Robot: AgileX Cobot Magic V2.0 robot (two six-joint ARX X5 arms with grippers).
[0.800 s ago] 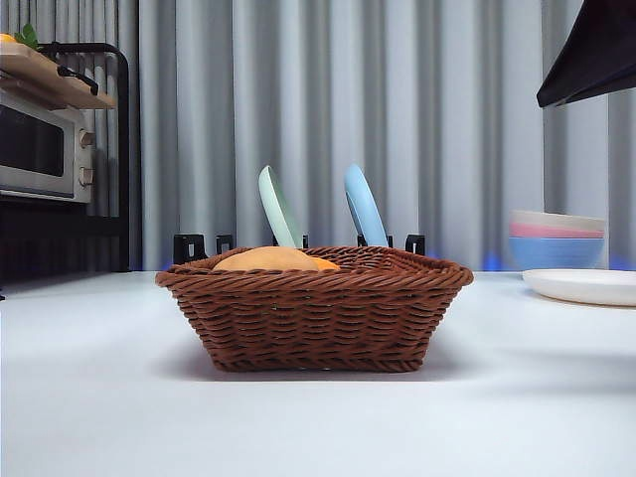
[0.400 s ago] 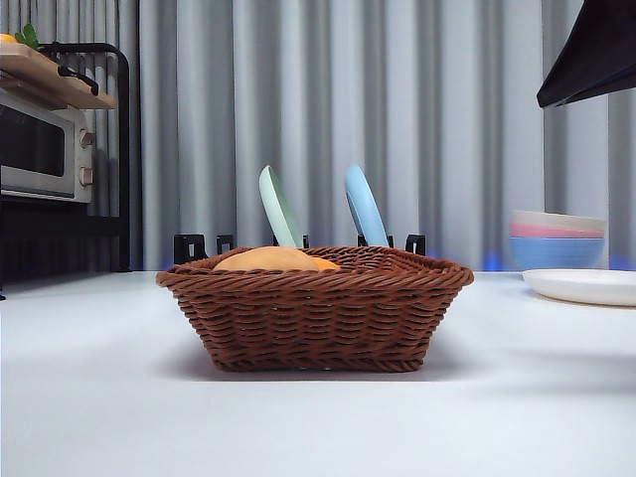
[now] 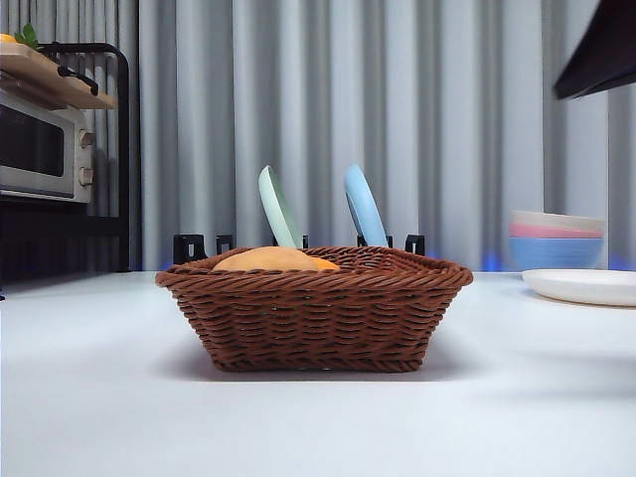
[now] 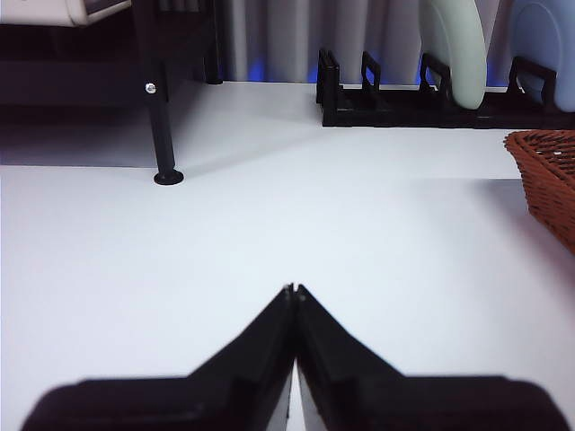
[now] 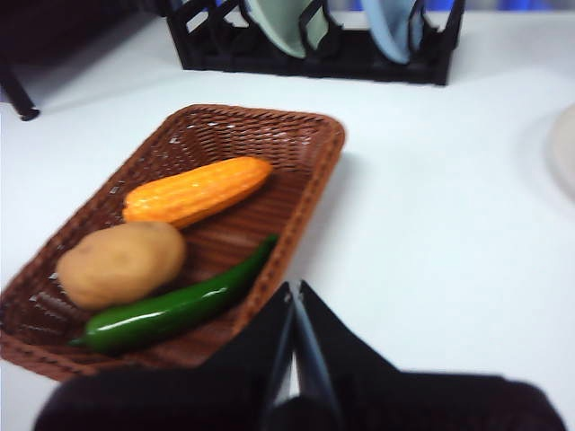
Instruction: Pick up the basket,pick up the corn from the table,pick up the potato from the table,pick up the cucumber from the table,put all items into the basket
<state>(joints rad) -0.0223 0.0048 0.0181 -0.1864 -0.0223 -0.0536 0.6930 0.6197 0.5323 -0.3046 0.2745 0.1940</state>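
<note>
The brown wicker basket point(image 3: 316, 306) stands on the white table point(image 3: 99, 397) in the middle of the front view. In the right wrist view the basket point(image 5: 305, 153) holds the orange-yellow corn point(image 5: 198, 190), the tan potato point(image 5: 119, 263) and the green cucumber point(image 5: 175, 310), side by side. Only a tan-orange top point(image 3: 273, 260) shows above the rim in the front view. My right gripper point(image 5: 295, 292) is shut and empty, above the table beside the basket; it is the dark shape point(image 3: 601, 55) at the front view's top right. My left gripper point(image 4: 294, 289) is shut and empty, low over bare table, with the basket's edge point(image 4: 548, 175) off to one side.
A black dish rack point(image 3: 298, 243) with a green plate point(image 3: 278, 207) and a blue plate point(image 3: 364, 207) stands behind the basket. Stacked bowls point(image 3: 556, 238) and a white plate point(image 3: 581, 286) sit at the right. A microwave point(image 3: 45, 149) on a black stand is at the left.
The dark right arm at the front view's top right has drawn up and to the right, showing less. The basket and its contents have not moved.
</note>
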